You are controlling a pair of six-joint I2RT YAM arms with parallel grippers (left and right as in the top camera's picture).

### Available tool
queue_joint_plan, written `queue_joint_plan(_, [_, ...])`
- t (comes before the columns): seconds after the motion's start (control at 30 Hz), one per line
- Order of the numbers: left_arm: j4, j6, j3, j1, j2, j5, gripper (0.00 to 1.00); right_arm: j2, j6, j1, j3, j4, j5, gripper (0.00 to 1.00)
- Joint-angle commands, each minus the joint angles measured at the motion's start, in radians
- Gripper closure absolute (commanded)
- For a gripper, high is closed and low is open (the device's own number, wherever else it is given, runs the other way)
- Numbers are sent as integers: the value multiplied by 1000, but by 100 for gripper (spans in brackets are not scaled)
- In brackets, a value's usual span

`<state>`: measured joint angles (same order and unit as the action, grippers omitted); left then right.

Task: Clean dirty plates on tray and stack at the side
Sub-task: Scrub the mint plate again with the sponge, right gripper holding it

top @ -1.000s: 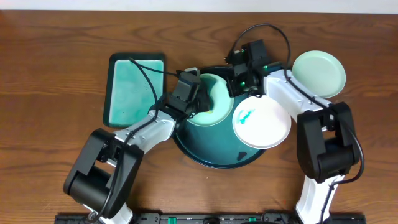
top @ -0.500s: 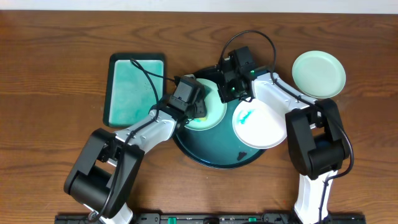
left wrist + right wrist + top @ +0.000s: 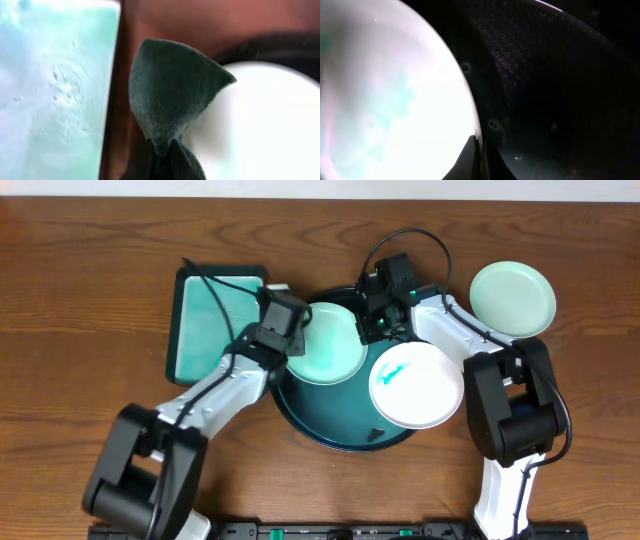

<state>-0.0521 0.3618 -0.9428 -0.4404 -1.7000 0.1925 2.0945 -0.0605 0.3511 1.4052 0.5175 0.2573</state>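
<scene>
A pale mint plate (image 3: 325, 345) sits over the back left of the large round tray (image 3: 330, 430). My right gripper (image 3: 368, 330) is shut on its right rim; the right wrist view shows the jaws (image 3: 481, 150) pinching the plate's edge (image 3: 395, 100) above the dark tray (image 3: 560, 100). My left gripper (image 3: 288, 330) is at the plate's left edge, shut on a dark green sponge (image 3: 170, 95). The left wrist view shows the jaws (image 3: 160, 150) and the plate (image 3: 270, 130) to the right. A white plate (image 3: 425, 390) with a blue smear lies on the tray's right. A second mint plate (image 3: 512, 298) sits on the table at the right.
A rectangular teal tray (image 3: 215, 330) lies left of the round tray and shows in the left wrist view (image 3: 50, 90). Black cables loop over it and behind the right arm. Brown wooden table (image 3: 90, 270) surrounds everything.
The mint plate has gone from tilted up to lying flatter and wider in view. My left gripper with the sponge has moved left and back, off the plate's face to its left edge.
</scene>
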Motion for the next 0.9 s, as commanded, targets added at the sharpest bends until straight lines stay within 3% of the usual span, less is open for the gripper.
queue_joint_plan(0.0, [31,24,7,12,22,-188,93,40,-2,-39,-9,10,-137,99])
queue_joint_plan(0.03, [54,83,7,12,20,-287,93,40,-2,-38,-9,10,-137,99])
queue_joint_plan(0.13, [108,174,8,2,7,-391,93,40,-2,-35,-9,10,-137,99])
queue_joint_plan(0.43, [166,154,8,-45,-96,-397,93,40,27,-35,-9,6,-137,99])
queue_joint_plan(0.67, [99,4,7,-15,-129,-88,93,28,51,-35,-8,13,-137,99])
queue_joint_plan(0.87, [94,-27,7,69,-66,-44,93,-37,90,-35,-8,25,-137,99])
